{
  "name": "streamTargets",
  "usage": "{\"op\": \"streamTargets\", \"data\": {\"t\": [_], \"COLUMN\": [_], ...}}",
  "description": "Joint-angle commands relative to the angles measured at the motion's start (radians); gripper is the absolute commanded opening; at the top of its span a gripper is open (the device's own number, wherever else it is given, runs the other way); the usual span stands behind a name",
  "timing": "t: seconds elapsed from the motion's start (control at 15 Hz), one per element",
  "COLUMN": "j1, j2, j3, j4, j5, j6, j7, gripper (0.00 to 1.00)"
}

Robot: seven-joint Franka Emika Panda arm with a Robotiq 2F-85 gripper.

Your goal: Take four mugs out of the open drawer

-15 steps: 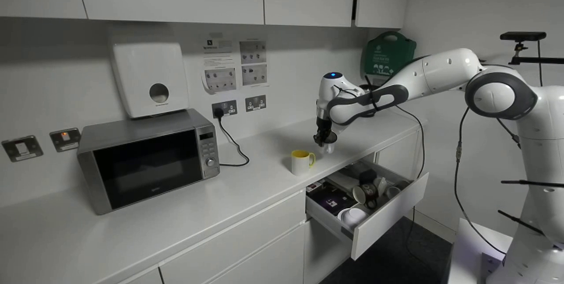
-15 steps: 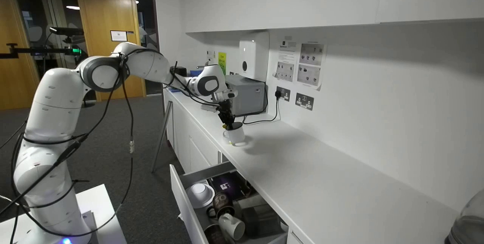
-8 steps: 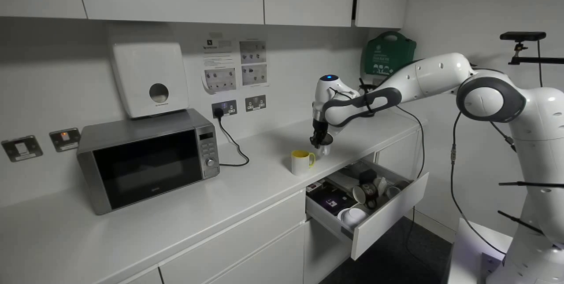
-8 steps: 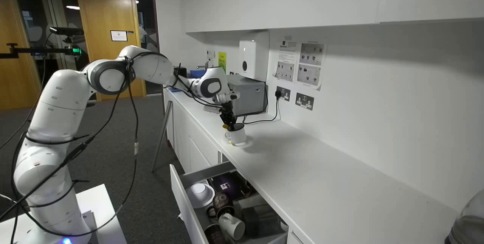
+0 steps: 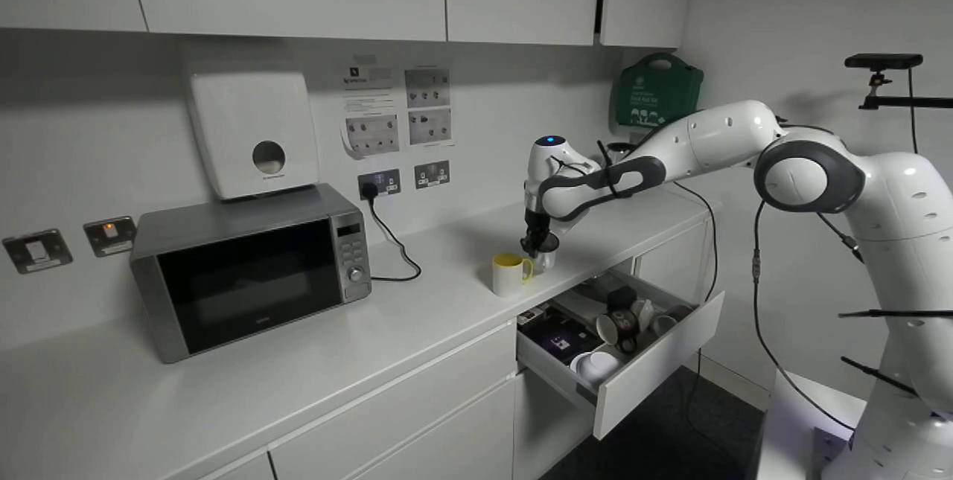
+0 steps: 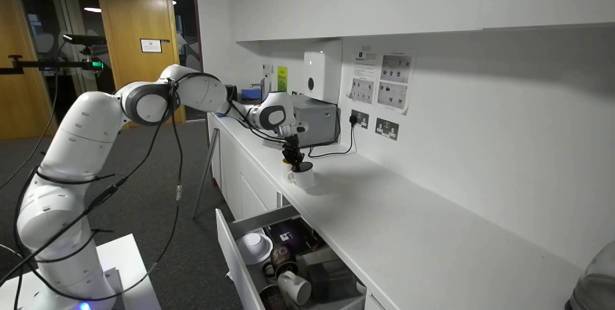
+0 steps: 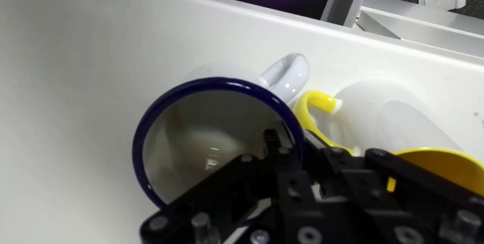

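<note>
The gripper (image 7: 297,142) pinches the wall of one glossy, round blue-rimmed mug (image 7: 200,134), its white body roughly upright, mouth up and handle pointing toward the open drawer (image 5: 655,370); whether its base touches the smooth white counter (image 7: 75,85), I cannot tell. Just beside it stands one yellow-lined mug (image 7: 382,115), upright, its yellow handle aimed at the gripped one. Lower down, the flat-fronted drawer holds two dark mugs (image 6: 283,258), one pale mug (image 6: 294,287) on its side, and one white cup (image 6: 252,240) on a round dish (image 6: 264,256).
</note>
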Motion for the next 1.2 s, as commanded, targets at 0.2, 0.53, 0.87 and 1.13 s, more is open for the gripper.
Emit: {"op": "streamTargets", "data": {"t": [0.2,0.53,0.87,1.13], "j1": [-0.02,-0.033,-0.051,-0.062], "j2": [0.041,0.053,0.071,0.079], "j3": [0.0,0.001,0.004,0.004], "j4": [0.082,0.096,0.116,0.126], "j5": [0.032,0.046,0.081,0.103], "j6": [-0.074,-0.085,-0.097,-0.123], "j7": [-0.051,-0.059,-0.079,-0.086], "gripper": [0.02,0.02,0.02,0.02]}}
